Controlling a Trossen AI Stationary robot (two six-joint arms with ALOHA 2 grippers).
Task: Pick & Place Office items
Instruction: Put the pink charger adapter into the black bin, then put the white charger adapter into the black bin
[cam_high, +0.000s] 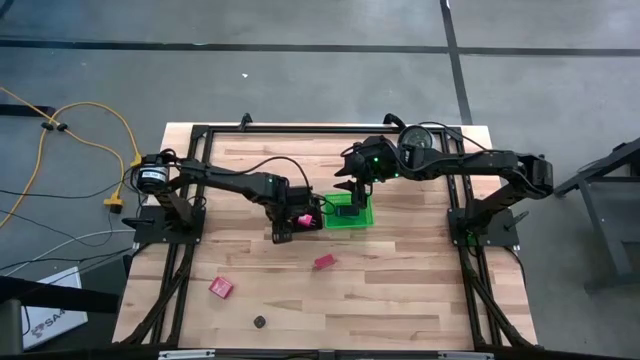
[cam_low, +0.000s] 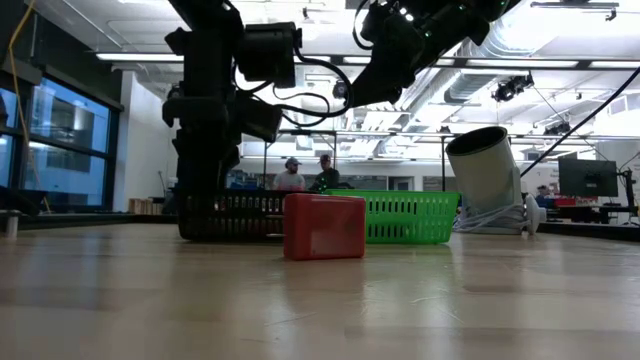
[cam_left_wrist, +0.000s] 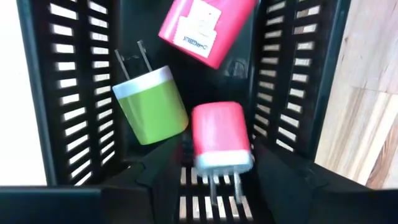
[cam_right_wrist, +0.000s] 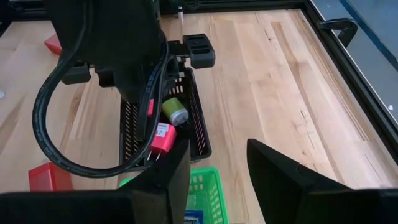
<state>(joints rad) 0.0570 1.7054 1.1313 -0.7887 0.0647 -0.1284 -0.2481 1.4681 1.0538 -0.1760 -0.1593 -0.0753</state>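
My left gripper (cam_left_wrist: 217, 171) points down into the black mesh tray (cam_high: 306, 203); its fingers stand open on either side of a pink charger (cam_left_wrist: 219, 132), silver end and prongs toward the wrist. A green charger (cam_left_wrist: 149, 102) and another pink one (cam_left_wrist: 205, 25) lie on the tray floor. The tray sits beside the green bin (cam_high: 352, 212) at mid-table. My right gripper (cam_right_wrist: 217, 162) hangs open above the green bin, nothing between its fingers. Loose on the wood lie a red block (cam_high: 323, 261), a second red block (cam_high: 221, 287) and a small black bit (cam_high: 259, 321).
A shiny silver round object (cam_high: 415, 140) stands at the far right, tilted in the low view (cam_low: 487, 175). Black frame rails (cam_high: 180, 250) run along the table's sides. Bare wood lies between the trays and the near edge. People stand in the room behind the table.
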